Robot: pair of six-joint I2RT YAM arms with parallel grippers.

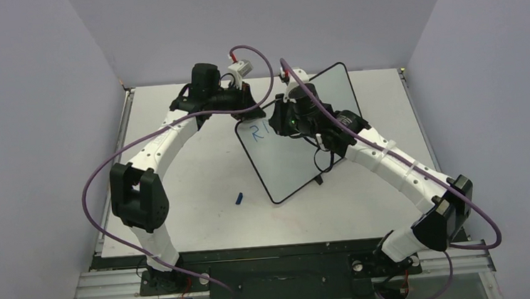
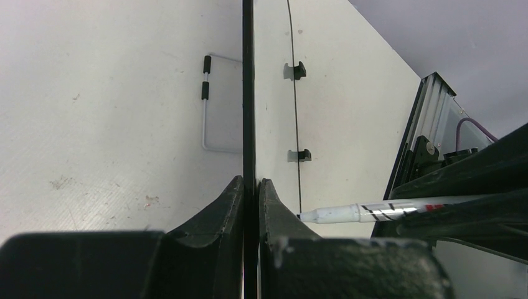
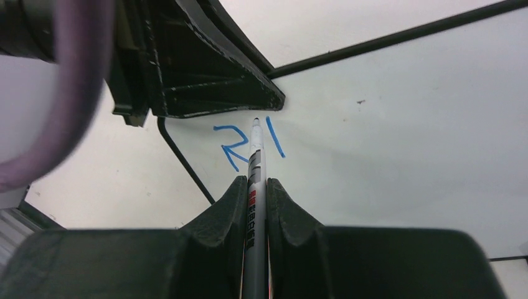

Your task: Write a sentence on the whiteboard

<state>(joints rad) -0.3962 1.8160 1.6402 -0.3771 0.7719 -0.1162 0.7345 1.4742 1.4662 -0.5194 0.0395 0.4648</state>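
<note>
Work was at an early stage: of the sentence [image 3: 275,137] only a blue "R" and one more stroke stood on the board [image 1: 288,165], so almost all words were left to write. The board stood tilted near the middle of the desk [image 1: 186,177], and the left jaws were closed on its black frame, close to these marks. The right jaws gripped the pen [image 3: 254,159], its tip between the marks.

My left gripper [image 2: 250,184] straddles the edge of the whiteboard [image 2: 248,93]. My marker [image 3: 255,156] points at the board, its tip between two strokes of the lettering [image 3: 276,138].
</note>
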